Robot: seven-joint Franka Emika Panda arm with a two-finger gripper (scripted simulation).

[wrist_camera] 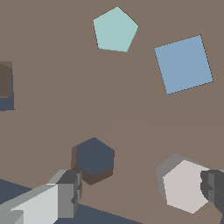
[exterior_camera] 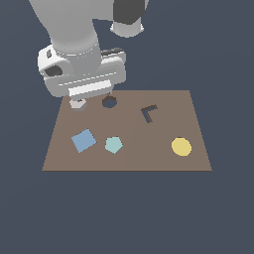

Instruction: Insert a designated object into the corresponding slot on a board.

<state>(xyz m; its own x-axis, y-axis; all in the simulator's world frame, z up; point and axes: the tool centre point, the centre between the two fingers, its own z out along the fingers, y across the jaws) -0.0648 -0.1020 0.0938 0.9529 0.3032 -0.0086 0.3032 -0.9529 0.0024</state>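
The grey hexagon (wrist_camera: 186, 186) sits on the brown board (exterior_camera: 163, 158) near its far corner on the exterior view's left, just beside the dark hexagonal hole (wrist_camera: 94, 158) but apart from it. The gripper (wrist_camera: 142, 189) hangs low over both, its fingers (wrist_camera: 70, 188) spread wide and holding nothing; one fingertip stands next to the hole, the other touches or nearly touches the hexagon's outer edge.

The likely trouble is aim. The span between the fingers is not centred on the block, so a squeeze from here would probably shove it sideways or catch only a corner, and the other finger could dip into the hole. A grip on points rather than flats may let the block twist, and a twisted hexagon would jam on the rim.

The block lies flat, with no real long axis; its flats look turned slightly off the hole's.
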